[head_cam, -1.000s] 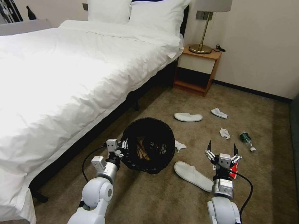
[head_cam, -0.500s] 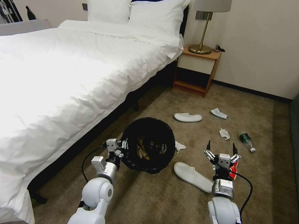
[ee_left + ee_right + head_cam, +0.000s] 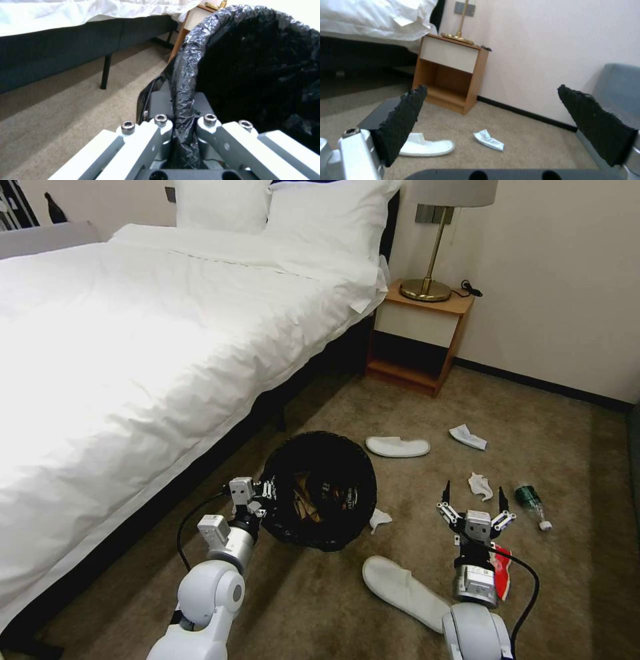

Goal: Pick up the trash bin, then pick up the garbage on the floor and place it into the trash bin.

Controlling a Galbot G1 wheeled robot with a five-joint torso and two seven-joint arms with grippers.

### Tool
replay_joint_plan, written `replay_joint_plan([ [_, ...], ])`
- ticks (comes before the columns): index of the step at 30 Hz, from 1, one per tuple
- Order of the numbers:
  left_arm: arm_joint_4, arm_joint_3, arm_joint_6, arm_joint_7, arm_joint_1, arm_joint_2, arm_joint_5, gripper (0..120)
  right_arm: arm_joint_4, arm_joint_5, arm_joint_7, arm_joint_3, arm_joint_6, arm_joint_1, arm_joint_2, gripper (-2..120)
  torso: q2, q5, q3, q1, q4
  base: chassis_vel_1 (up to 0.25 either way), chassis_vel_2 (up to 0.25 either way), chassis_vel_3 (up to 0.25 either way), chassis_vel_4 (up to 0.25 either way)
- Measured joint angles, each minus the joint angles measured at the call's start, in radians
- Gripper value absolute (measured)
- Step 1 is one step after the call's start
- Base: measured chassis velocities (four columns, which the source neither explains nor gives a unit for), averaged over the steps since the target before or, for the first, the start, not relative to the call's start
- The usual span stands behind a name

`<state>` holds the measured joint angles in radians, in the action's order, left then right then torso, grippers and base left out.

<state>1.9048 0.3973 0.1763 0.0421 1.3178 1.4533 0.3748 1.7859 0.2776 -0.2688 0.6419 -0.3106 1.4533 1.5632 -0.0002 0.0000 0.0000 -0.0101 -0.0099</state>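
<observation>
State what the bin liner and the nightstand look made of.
Bin liner: thin black plastic film by its look, glossy and crinkled over the rim, pinched by the left gripper. Nightstand: probably wood or veneer, orange-brown, smooth, with a white drawer front.

Littered carpet (image 3: pixel 573 460) lies ahead of the spread right tool (image 3: pixel 473 499); the bed (image 3: pixel 133 347) walls the left.

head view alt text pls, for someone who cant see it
The left gripper holds a black trash bin by its rim above a carpeted hotel-room floor beside a white bed. The open right gripper hovers over scattered litter: two white slippers, tissues, a green bottle.
</observation>
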Motion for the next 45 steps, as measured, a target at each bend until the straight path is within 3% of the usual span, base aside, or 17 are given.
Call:
replay_joint_plan([
  [5, 0.005, 0.004, -0.001, 0.000, 0.005, -0.008, 0.001, 3, 0.020, -0.017, 0.070, 0.009, 0.001, 0.028, -0.084, 100, 0.000, 0.0003, 0.000, 0.000, 0.0000, 0.023, -0.003, -0.017, 0.012],
  [11, 0.014, 0.006, -0.002, 0.001, 0.009, -0.014, 0.001, 3, 0.071, -0.250, 0.176, -0.016, 0.091, 0.118, -0.250, 100, 0.000, 0.0004, 0.000, 0.000, 0.0000, 0.000, 0.000, 0.000, 0.000],
  [12, 0.014, 0.006, -0.002, 0.001, 0.009, -0.014, 0.001, 3, 0.071, -0.250, 0.176, -0.016, 0.091, 0.118, -0.250, 100, 0.000, 0.0004, 0.000, 0.000, 0.0000, 0.000, 0.000, 0.000, 0.000],
  [16, 0.015, 0.007, -0.003, 0.001, 0.014, -0.015, -0.002, 3, 0.115, -0.377, 0.254, -0.010, 0.164, 0.209, -0.480, 100, 0.000, -0.0001, 0.000, 0.000, -0.0002, 0.000, 0.000, 0.000, 0.000],
  [17, 0.015, 0.007, -0.003, 0.001, 0.014, -0.015, -0.002, 3, 0.115, -0.377, 0.254, -0.010, 0.164, 0.209, -0.480, 100, 0.000, -0.0001, 0.000, 0.000, -0.0002, 0.000, 0.000, 0.000, 0.000],
  [19, 0.015, 0.006, -0.005, 0.002, 0.017, -0.012, -0.009, 3, 0.132, -0.451, 0.316, 0.003, 0.192, 0.242, -0.588, 100, 0.000, 0.0001, 0.000, 0.000, -0.0002, 0.000, 0.000, 0.000, 0.000],
  [20, 0.015, 0.006, -0.005, 0.002, 0.017, -0.012, -0.009, 3, 0.132, -0.451, 0.316, 0.003, 0.192, 0.242, -0.588, 100, 0.000, 0.0001, 0.000, 0.000, -0.0002, 0.000, 0.000, 0.000, 0.000],
  [22, 0.012, 0.004, -0.008, 0.004, 0.020, -0.006, -0.019, 3, 0.129, -0.513, 0.424, 0.013, 0.197, 0.261, -0.668, 100, 0.000, 0.0002, 0.000, 0.000, -0.0001, 0.000, 0.000, 0.000, 0.000],
  [29, 0.003, 0.003, -0.013, 0.011, 0.028, 0.009, -0.040, 3, 0.094, -0.622, 0.500, -0.037, 0.216, 0.270, -0.783, 100, 0.000, 0.0003, 0.000, 0.000, 0.0000, 0.000, 0.000, 0.000, 0.000],
  [33, -0.010, 0.005, -0.019, 0.012, 0.027, 0.023, -0.054, 3, 0.036, -0.645, 0.602, -0.088, 0.239, 0.269, -0.871, 100, 0.000, 0.0000, 0.000, 0.000, -0.0001, 0.000, 0.000, 0.000, 0.000],
  [45, -0.022, 0.005, -0.020, 0.013, 0.024, 0.047, -0.075, 3, -0.143, -0.644, 0.803, -0.213, 0.232, 0.090, -0.867, 100, 0.000, -0.0001, 0.000, 0.000, 0.0000, 0.000, 0.000, 0.000, 0.000],
])
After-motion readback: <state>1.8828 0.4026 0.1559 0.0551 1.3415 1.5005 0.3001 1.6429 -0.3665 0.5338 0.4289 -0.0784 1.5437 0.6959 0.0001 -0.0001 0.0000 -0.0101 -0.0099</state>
